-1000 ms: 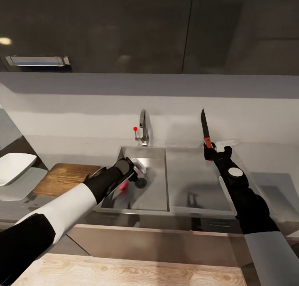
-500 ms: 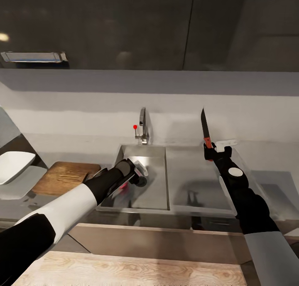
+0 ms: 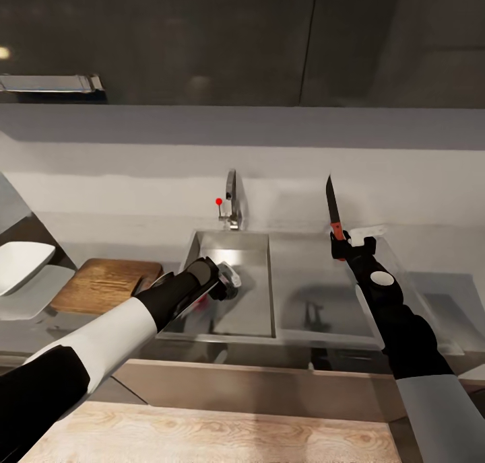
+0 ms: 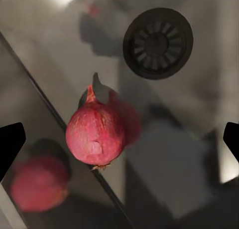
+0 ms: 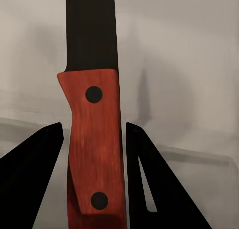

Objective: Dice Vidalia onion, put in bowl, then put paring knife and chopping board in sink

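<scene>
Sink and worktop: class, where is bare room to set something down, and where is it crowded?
Free: the flat drainer between the sink basin and the right arm, and the bare chopping board beside the bowl. Crowded: the basin's left side, where the open left gripper hangs over the onion near the drain. The right gripper holds the knife upright.

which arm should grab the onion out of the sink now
Left. Its open left gripper hangs over the sink with the onion still below its fingertips, while the right gripper is shut on the paring knife.

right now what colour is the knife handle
Red-orange with two dark rivets, best in the right wrist view.
</scene>
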Robot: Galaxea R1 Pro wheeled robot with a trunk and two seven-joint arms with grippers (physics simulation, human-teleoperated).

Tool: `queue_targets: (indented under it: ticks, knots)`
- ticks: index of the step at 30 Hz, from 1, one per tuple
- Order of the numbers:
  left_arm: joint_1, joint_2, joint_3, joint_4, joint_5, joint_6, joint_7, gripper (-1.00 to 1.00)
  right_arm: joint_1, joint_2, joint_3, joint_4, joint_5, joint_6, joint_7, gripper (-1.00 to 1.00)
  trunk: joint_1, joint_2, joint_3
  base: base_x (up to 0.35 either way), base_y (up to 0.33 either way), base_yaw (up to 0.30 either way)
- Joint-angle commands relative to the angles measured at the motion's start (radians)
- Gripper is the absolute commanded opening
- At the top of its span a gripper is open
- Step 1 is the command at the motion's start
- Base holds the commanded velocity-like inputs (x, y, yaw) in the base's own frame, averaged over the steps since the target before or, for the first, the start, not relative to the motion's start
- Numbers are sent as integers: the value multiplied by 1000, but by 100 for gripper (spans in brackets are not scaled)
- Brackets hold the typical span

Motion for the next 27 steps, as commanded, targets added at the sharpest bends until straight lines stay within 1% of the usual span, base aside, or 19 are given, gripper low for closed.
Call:
queue_targets:
  ticks: [1,7,21,24,27]
  knots:
    - [-2,1,-3,0,4,3,1,100,-1,-1,3,-1,7,7,-6,-100,1,-2,-3,0,0,0]
    - [-8,12,-2,-3,4,2,1,100,-1,-1,3,-1,7,7,-5,-100,1,-2,-11,0,0,0]
    - [-14,16,-2,-3,4,2,2,100,-1,-1,3,-1,7,7,-6,-100,1,-2,-29,0,0,0]
    - [-14,27,-2,-3,4,2,2,100,-1,-1,3,-1,7,7,-5,-100,1,-2,-33,0,0,0]
    - [-14,30,-2,-3,4,2,2,100,-1,-1,3,-1,7,7,-5,-100,1,-2,-37,0,0,0]
